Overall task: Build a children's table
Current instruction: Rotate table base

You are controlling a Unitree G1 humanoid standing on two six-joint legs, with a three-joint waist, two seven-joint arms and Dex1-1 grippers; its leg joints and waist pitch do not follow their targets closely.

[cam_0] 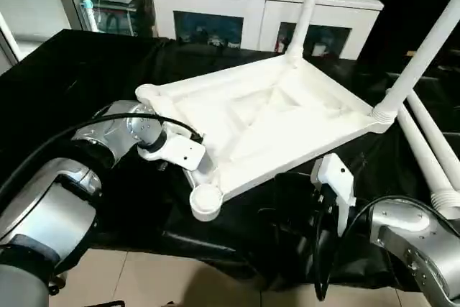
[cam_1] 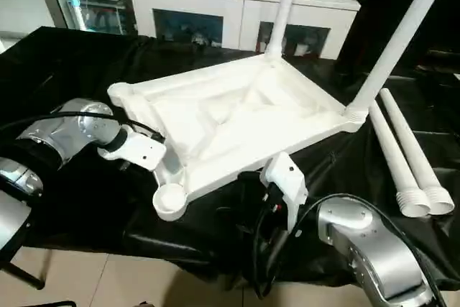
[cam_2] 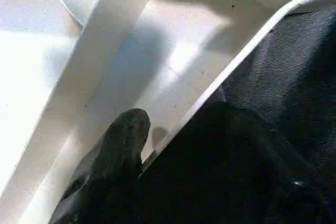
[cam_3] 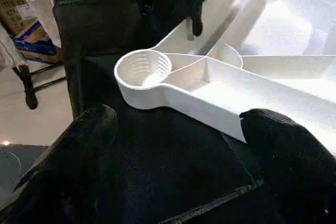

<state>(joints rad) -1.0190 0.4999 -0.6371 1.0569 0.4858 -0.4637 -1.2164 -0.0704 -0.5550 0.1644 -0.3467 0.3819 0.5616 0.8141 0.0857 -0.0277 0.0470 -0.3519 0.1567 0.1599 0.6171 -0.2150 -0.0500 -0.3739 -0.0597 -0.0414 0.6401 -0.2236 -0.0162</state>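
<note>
With two legs already standing in the far sockets at approx 12 and 2 o'clock, the tabletop [cam_0: 266,116] lies underside-up on the black-draped worktop [cam_0: 79,70], tilted. Risk, imo: the left gripper [cam_2: 157,145] straddles only the thin rim wall near the empty socket [cam_0: 206,201] at 7 o'clock, so a pull could tip the top or jar the seated legs loose. Two spare legs [cam_1: 402,156] lie at 3 o'clock, close enough to get knocked. Left gripper: partly open, one finger [cam_2: 118,145] inside the rim and one outside; can't tell if it's clamped yet. Right gripper [cam_3: 178,145]: spread wide, holding nothing, just short of the near edge.
</note>
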